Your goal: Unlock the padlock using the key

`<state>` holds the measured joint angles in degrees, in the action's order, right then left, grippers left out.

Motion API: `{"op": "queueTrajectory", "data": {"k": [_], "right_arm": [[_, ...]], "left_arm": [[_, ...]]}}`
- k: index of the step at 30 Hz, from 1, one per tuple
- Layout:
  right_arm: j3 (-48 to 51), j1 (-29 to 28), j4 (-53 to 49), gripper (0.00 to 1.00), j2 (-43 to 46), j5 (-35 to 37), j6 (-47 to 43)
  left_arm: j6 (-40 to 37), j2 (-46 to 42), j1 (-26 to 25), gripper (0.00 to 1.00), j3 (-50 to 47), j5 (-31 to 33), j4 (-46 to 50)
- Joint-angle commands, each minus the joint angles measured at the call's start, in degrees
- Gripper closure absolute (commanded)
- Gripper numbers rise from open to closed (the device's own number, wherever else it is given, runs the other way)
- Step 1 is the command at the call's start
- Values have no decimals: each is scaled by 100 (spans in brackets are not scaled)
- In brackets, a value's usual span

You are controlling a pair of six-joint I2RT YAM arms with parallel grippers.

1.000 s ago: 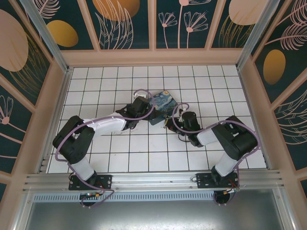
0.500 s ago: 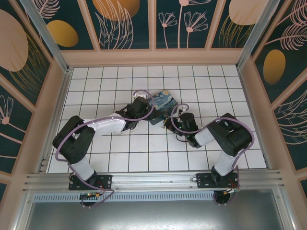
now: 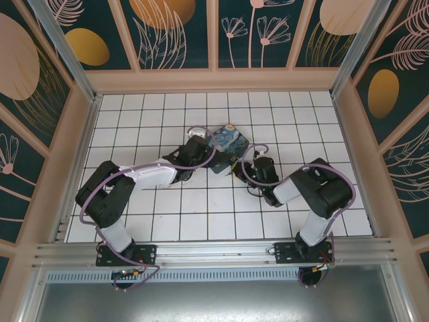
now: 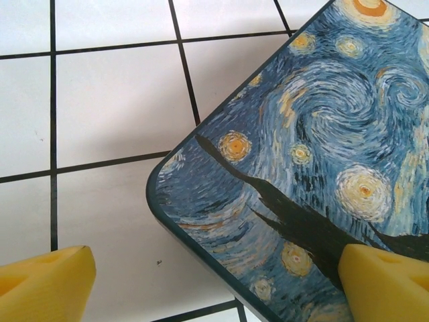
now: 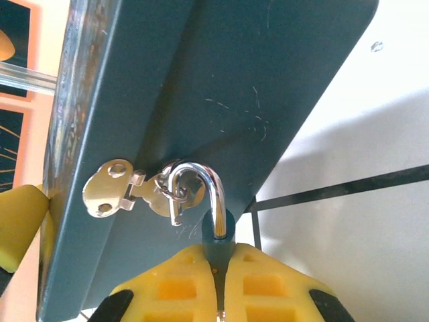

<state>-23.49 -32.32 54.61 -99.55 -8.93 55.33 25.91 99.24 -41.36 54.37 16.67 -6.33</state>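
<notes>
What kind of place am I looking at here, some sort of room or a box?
Probably a small robot test booth, not a real room: a white tiled floor, walls of leaf-and-flower patterned panels, and two robot arms bolted to an aluminium rail along the near edge.

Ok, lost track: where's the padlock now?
Right wrist view, bottom centre: the padlock is hooked on the box hasp, its body pinched in the right tool.

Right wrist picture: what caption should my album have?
The right gripper pinches the padlock hooked to the silver hasp of the blue box.
</notes>
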Motion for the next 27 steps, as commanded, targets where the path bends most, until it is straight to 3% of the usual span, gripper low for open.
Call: {"op": "queueTrajectory", "data": {"k": [1,14,20,23,27], "right_arm": [[-95,266,393,100,-17,100,94],[-501,418,551,100,-481,-214,259],[-479,862,585,100,-324,-527,246],[-773,1141,211,100,-223,-1024,78],[-943,1186,-448,100,34,-1173,-274]], "left_arm": [[-331,394,-31,7,-342,-155,1116],[-366,473,-34,9,-368,-215,1090],[-409,526,-30,9,-361,-218,1105],[-415,578,-34,9,-357,-201,1107],[-389,573,-30,8,-322,-214,1147]]}}
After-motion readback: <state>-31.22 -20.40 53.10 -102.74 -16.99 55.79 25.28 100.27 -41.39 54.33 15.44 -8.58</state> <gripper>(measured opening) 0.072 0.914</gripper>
